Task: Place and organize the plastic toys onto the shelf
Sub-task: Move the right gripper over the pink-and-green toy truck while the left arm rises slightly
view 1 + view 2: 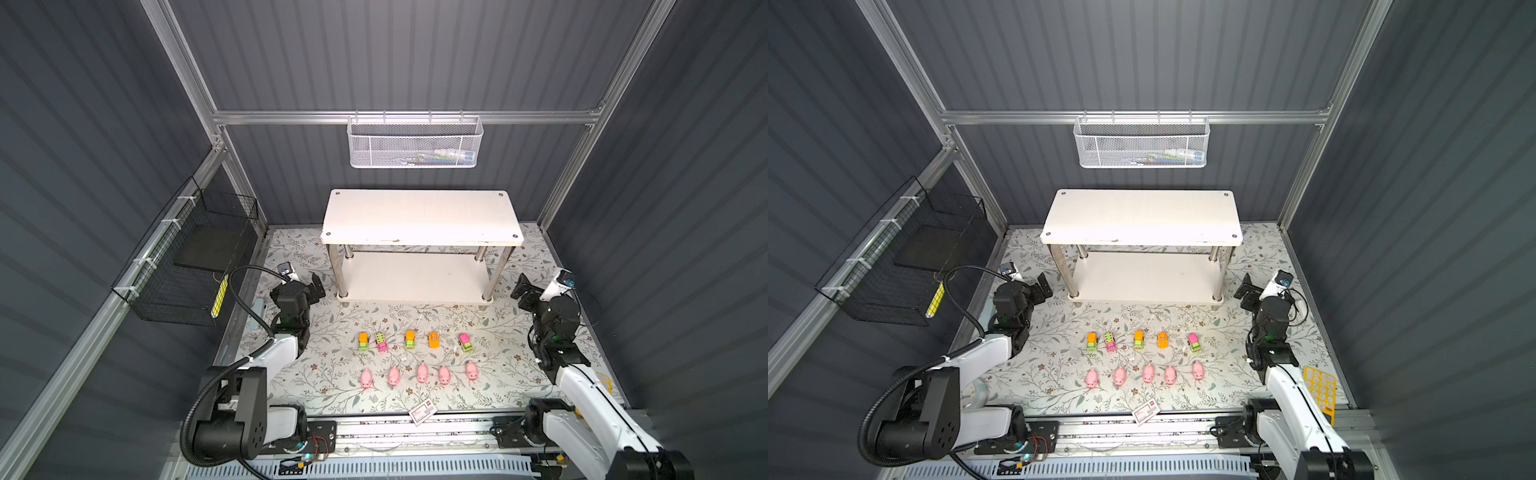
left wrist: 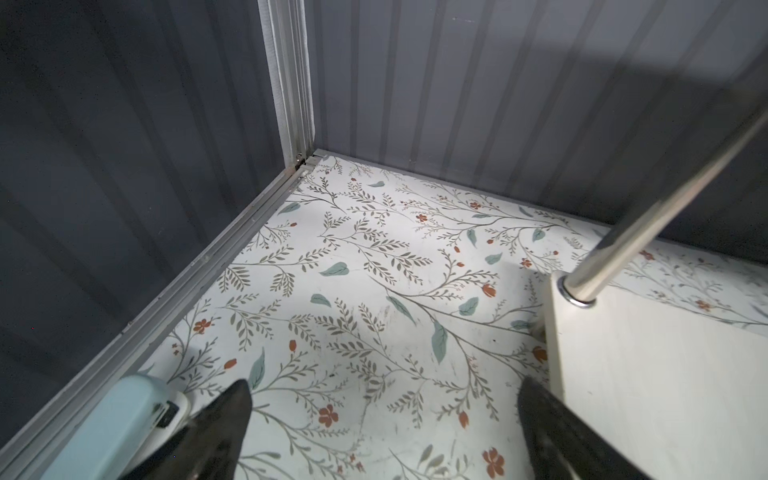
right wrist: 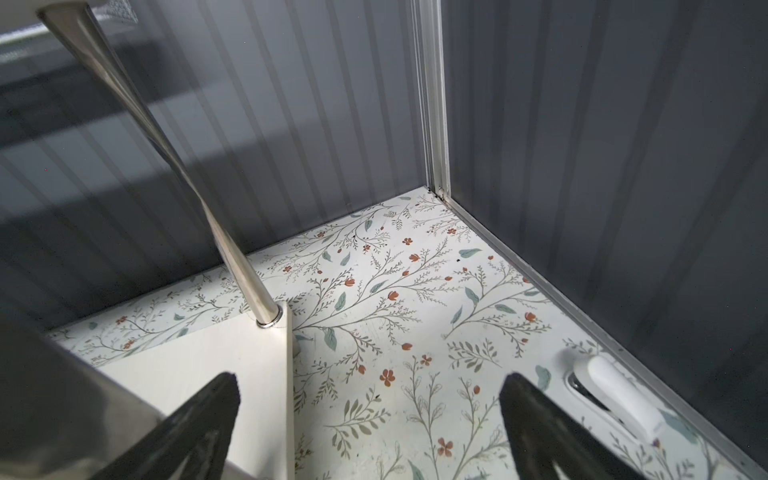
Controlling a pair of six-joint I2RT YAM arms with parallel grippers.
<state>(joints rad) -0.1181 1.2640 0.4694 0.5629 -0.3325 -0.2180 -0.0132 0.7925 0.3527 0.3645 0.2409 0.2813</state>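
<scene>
The shelf (image 1: pixel 419 216) (image 1: pixel 1142 216), two white boards on shiny metal posts, stands at the back of the floral mat, and both boards are bare. In front of it lies a row of several small cars (image 1: pixel 410 340) (image 1: pixel 1138 340) in orange, lime green and pink. Nearer the front lies a row of several pink pigs (image 1: pixel 422 372) (image 1: pixel 1148 373). My left gripper (image 1: pixel 318 286) (image 2: pixel 384 382) hangs open and empty by the shelf's left end. My right gripper (image 1: pixel 521 289) (image 3: pixel 370 376) hangs open and empty by its right end. Each wrist view shows a corner of the lower board (image 2: pixel 644 374) (image 3: pixel 208 365).
A white mesh basket (image 1: pixel 413 143) hangs on the back rail and a black wire basket (image 1: pixel 191 266) on the left wall. A red-and-white card (image 1: pixel 422 412) lies at the front edge. A yellow grid piece (image 1: pixel 1320 388) lies front right. Walls enclose the mat on three sides.
</scene>
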